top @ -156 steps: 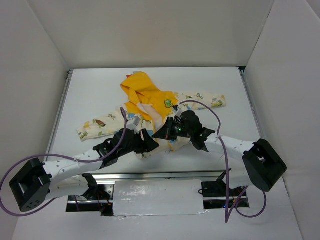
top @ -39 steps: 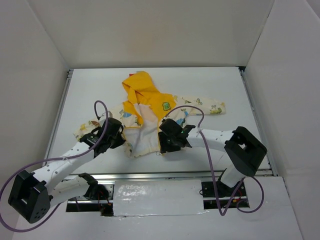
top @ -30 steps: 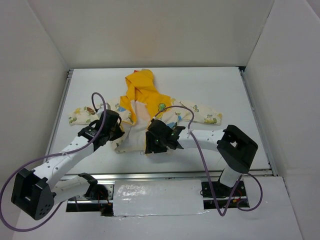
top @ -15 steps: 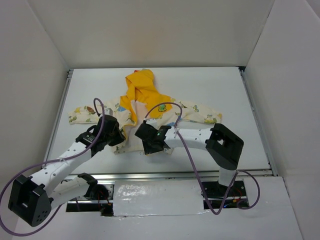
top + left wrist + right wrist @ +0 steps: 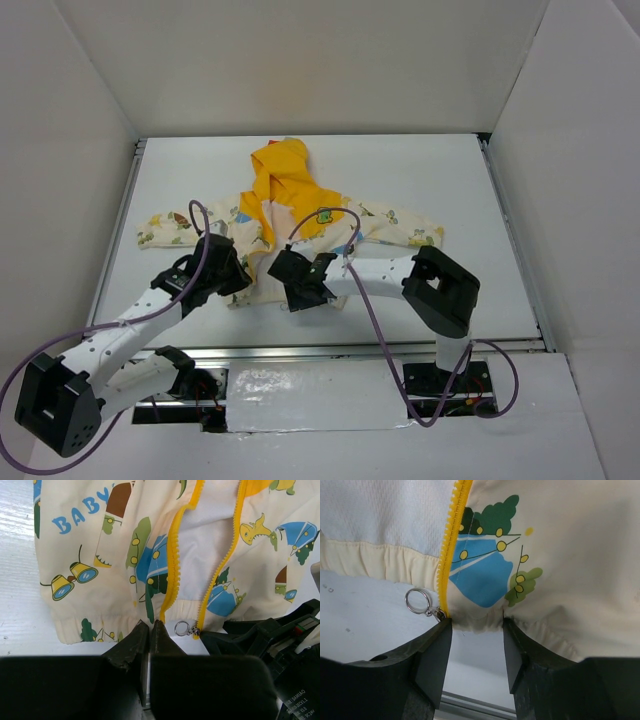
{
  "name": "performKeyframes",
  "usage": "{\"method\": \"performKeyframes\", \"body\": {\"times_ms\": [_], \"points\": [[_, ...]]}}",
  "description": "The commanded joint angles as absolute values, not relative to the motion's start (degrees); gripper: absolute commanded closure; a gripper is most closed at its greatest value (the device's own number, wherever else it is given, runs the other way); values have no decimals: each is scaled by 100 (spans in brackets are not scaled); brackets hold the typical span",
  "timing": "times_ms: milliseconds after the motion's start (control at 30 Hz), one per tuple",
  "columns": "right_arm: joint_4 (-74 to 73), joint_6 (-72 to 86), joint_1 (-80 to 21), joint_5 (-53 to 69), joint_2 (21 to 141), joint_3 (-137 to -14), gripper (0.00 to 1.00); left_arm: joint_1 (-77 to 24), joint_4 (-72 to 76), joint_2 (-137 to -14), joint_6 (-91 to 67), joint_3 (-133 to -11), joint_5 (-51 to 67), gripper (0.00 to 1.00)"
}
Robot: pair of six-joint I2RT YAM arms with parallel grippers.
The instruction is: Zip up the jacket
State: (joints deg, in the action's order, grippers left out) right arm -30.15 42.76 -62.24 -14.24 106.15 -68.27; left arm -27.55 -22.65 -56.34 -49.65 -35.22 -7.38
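From overhead, the white worktop (image 5: 430,170) is boxed in by pale walls (image 5: 90,120) on three sides. There is bare room beyond the jaws toward the far wall and out past both sleeves. The jacket (image 5: 275,200) lies flat and front up just ahead of both sets of jaws, with its hood (image 5: 277,160) pointing away from them and its hem nearest. The left gripper (image 5: 238,280) and right gripper (image 5: 292,278) sit side by side at that hem, near each other.

In the left wrist view, the left jaws are closed to a thin slit, their tips nipping the hem's edge at the foot of one row of the yellow zipper (image 5: 172,565). The front is open — the two rows of teeth spread apart going away from the jaws, with white lining between them. A small metal ring (image 5: 181,628) lies just beside the jaws at the foot of the other row. The cloth is cream, printed with "BABY" in blue, trees and a dinosaur.

In the right wrist view, the right jaws stand moderately apart, straddling the puckered hem corner — cloth lies between their tips and bare worktop shows in the gap behind. The ring lies just off one jaw's tip, outside the gap.
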Motion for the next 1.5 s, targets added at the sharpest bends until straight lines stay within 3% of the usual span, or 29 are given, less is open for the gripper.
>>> {"method": "performKeyframes", "body": {"times_ms": [0,333,367,400,600,667,767,800,833,933,1000,1067,1133,1167,1267,1333,1400,1467], "points": [[-2988,4394,-6319,-1476,10819,-7040,48,-2760,-2066,-5546,-4913,-3428,-589,100],[-3094,4509,-6337,-1617,11013,-6961,83,-2760,-1995,-5458,-4913,-3322,-536,100],[-3102,4500,-6328,-1608,11013,-6970,88,-2760,-1978,-5467,-4930,-3287,-519,100],[-3137,4500,-6337,-1617,11013,-6987,100,-2760,-1960,-5475,-4931,-3278,-510,100],[-3077,4229,-6372,-1696,10425,-7207,100,-2760,-1837,-5484,-4904,-3243,-395,100],[-2709,3844,-6363,-1618,9741,-7007,100,-2760,-1828,-5476,-4896,-3287,-422,100],[-1113,3236,-6346,-1293,8528,-5954,100,-2760,-1626,-5353,-4922,-3252,-247,100],[32,3026,-6285,-1066,8256,-5567,100,-2760,-1417,-5309,-4931,-3235,-176,100],[627,2675,-6206,-350,7896,-4876,100,-2760,-1319,-5256,-4931,-3208,-124,100],[1582,1580,-5985,1014,7909,-4500,100,-2760,-1099,-5133,-5010,-3208,-79,100],[971,1083,-6116,496,8102,-4745,100,-2751,-1203,-5176,-4975,-3392,-149,100],[844,748,-6231,-1942,8454,-5036,100,-2751,-1292,-5282,-4939,-3612,-246,100],[1850,547,-6284,-3457,8560,-4775,100,-2751,-1292,-5335,-4905,-3717,-308,100],[3125,449,-6293,-4081,8439,-4555,100,-2751,-1275,-5352,-4896,-3770,-299,100],[5280,519,-6240,-3520,8166,-3615,100,-2751,-1125,-5379,-4913,-3814,-281,100],[6471,238,-6267,-4030,8462,-3401,100,-2751,-1125,-5414,-4896,-3876,-238,100],[6827,385,-6267,-4403,8929,-3445,100,-2751,-1055,-5432,-4826,-3859,-72,100],[6882,910,-6249,-3466,8869,-3253,100,-2760,-748,-5388,-4729,-3797,78,100]]}}
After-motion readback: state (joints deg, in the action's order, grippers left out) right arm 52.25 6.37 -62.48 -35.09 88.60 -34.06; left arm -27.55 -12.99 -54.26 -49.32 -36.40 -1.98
